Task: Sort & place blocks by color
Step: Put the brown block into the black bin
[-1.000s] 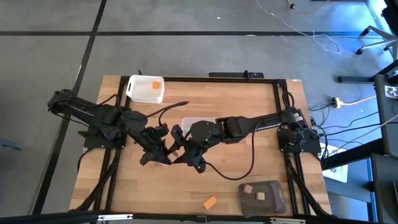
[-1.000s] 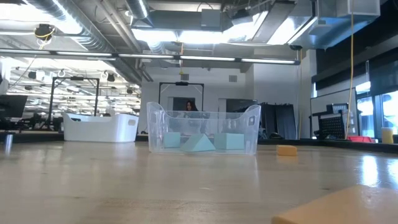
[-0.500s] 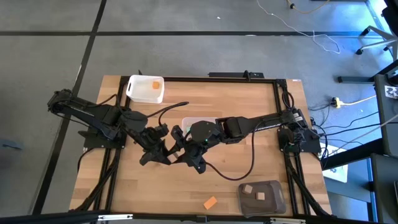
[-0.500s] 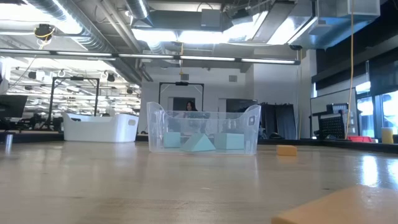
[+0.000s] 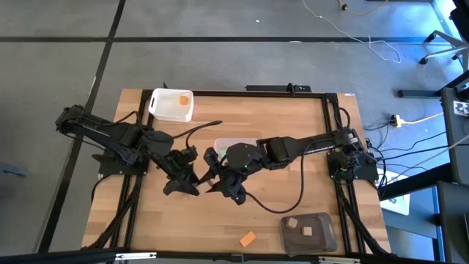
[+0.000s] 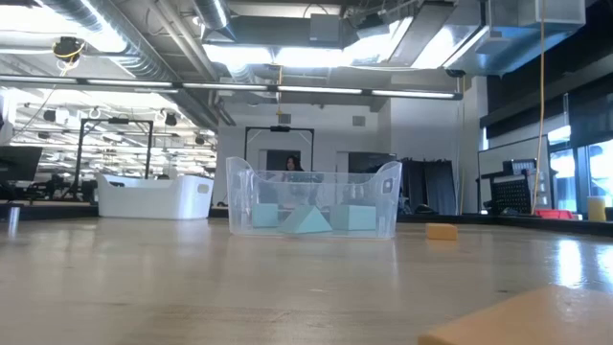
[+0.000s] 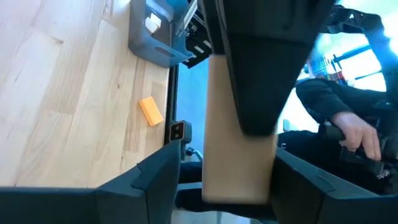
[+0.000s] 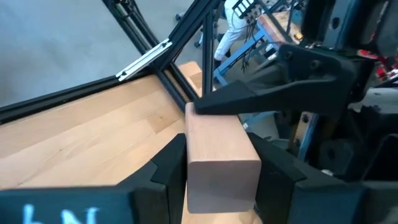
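Fingers (image 8: 168,168) of the right gripper (image 5: 212,182) press both flat sides of a pale tan, smooth-sawn rectangular wooden block (image 8: 221,155), holding it off the counter (image 5: 293,125). The left gripper (image 5: 192,183) faces it head-on. Its dark angular fingers (image 7: 158,177) stand spread to either side of the same block, and on one side a clear gap shows between finger and wood. One left finger lies along the upper edge of the block in the right wrist view.

This meeting point is just beside the clear plastic tub (image 5: 234,143), on its side toward the counter's front edge. The right arm crosses above that tub and hides much of it from overhead. From counter level the tub is see-through with rounded corners, and several teal-green blocks (image 6: 308,221) lie in it, one of them a wedge.

A white rounded plastic tub (image 5: 171,105) sits well apart from the clear tub, toward the back left corner, with one orange block (image 5: 183,100) inside. A dark grey shallow tray (image 5: 309,232) lies well apart toward the front right corner and holds two tan blocks (image 5: 292,222). A loose orange block (image 5: 248,238) rests on the bare butcher-block wood beside that tray. Beyond the counter's edge, the left wrist view shows a person's hand (image 7: 357,134) and a dark sleeve.
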### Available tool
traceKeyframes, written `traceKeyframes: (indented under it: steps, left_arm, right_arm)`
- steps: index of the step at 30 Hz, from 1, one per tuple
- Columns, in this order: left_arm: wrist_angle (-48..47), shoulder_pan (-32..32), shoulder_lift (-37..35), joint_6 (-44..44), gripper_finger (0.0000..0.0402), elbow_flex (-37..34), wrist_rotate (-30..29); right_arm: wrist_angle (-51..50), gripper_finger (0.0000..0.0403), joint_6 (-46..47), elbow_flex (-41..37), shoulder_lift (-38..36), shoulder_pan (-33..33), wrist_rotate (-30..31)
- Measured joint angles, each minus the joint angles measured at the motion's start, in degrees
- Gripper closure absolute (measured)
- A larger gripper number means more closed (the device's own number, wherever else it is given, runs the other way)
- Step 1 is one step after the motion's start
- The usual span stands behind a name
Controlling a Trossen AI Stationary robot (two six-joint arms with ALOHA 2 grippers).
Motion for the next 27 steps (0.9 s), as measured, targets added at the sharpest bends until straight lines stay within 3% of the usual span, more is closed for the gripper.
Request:
traceKeyframes:
  steps: [8,12,20,27]
  left_arm:
    - [-3.0,0.1,-3.3,5.9,0.0193,0.0,-4.7]
    - [-3.4,0.1,-5.5,8.6,0.0193,0.0,-7.0]
    - [-5.3,0.0,-8.3,17.0,0.0193,0.0,-12.2]
    - [-7.2,0.0,-9.5,23.5,0.0192,0.0,-14.3]
  right_arm:
    - [-13.4,0.0266,0.3,6.3,-0.2,3.3,9.3]
    - [-20.7,0.0266,5.8,10.7,-0.2,5.2,14.8]
    - [-38.6,0.0266,28.5,17.0,-1.7,8.2,25.0]
    - [-57.5,0.0266,54.1,17.2,-2.9,9.9,22.2]
